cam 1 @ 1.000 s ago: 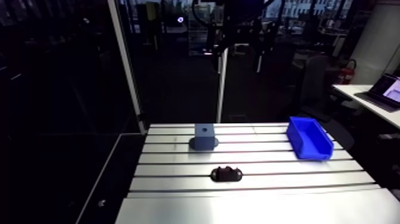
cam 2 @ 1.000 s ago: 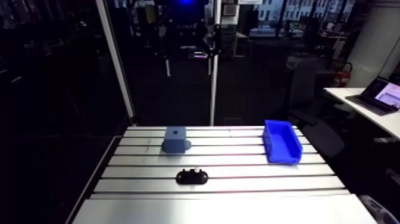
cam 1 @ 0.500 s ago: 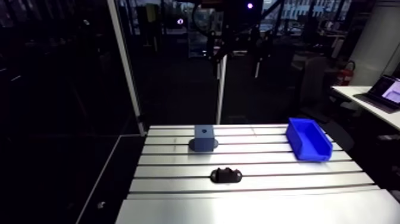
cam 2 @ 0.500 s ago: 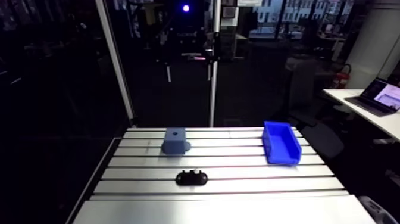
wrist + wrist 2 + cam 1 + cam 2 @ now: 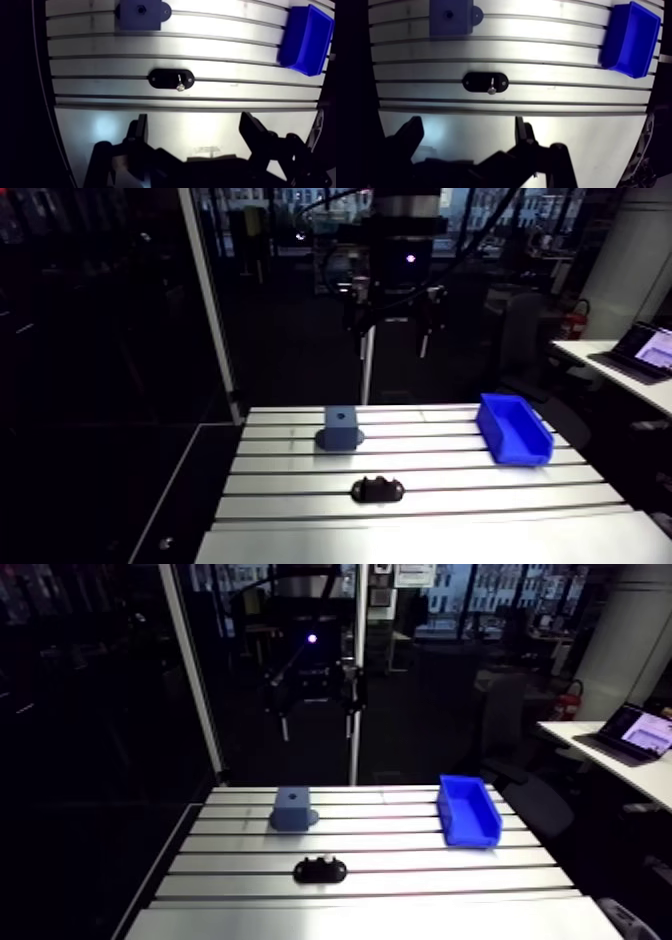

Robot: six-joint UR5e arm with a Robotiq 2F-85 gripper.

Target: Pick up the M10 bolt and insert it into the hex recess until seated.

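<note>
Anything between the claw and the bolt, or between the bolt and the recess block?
Nothing visible. The open claw hangs above bare table, the bolt ahead of it in its black holder. Only slotted table lies between holder and the blue-grey block; the blue bin sits off to the side.

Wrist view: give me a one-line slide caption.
Open gripper above the slotted table, with the bolt in its black holder ahead, grey-blue block and blue bin beyond.
</note>
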